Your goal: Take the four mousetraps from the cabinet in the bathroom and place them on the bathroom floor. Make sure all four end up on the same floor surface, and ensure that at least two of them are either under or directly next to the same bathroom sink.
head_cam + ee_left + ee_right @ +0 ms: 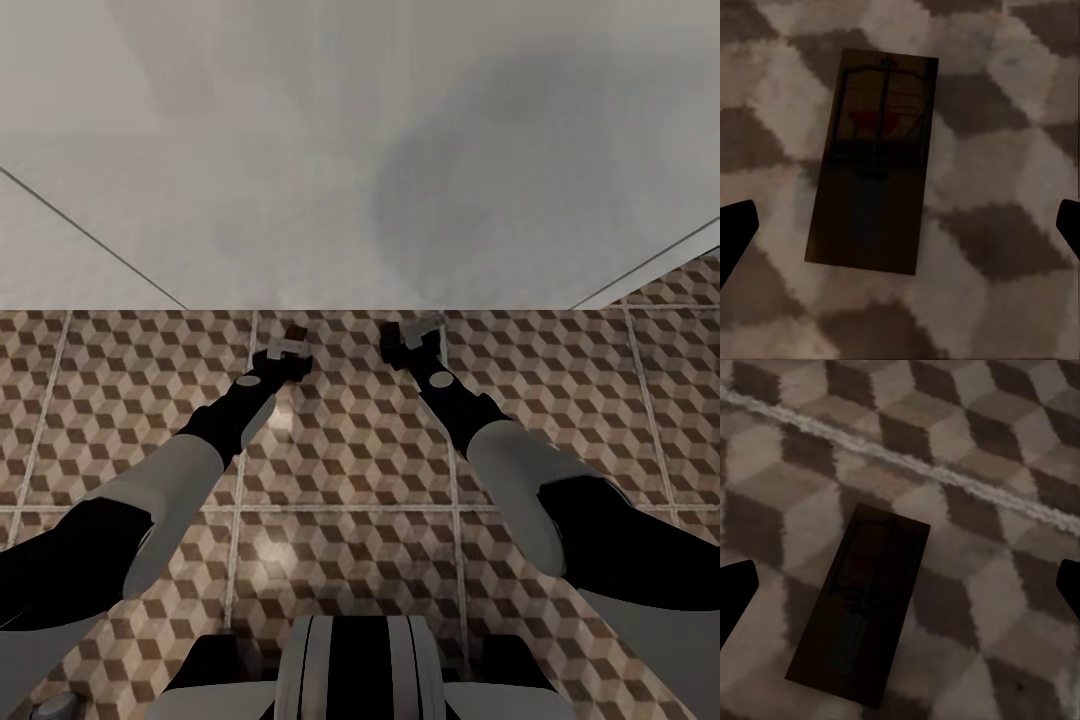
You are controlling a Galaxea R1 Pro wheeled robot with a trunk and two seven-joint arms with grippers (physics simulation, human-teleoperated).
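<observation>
Both arms reach down to the bathroom floor (350, 470) at the foot of a wide white body, apparently the sink (300, 220). In the left wrist view a mousetrap (874, 157) lies flat on the tiles, with its wire parts and red mark showing. My left gripper (900, 232) stands open above it, its fingers well apart on either side and not touching it. The right wrist view has a second mousetrap (862, 615), dark in shadow, flat on the floor beneath my open right gripper (900, 592). From the head camera the left gripper (285, 350) and right gripper (410, 340) sit close to the white edge.
The white body spans the whole far side and overhangs the tiles. Patterned floor runs on to the left, to the right and back toward my base (360, 670). A pale grout line (945, 472) crosses the floor just beyond the right mousetrap.
</observation>
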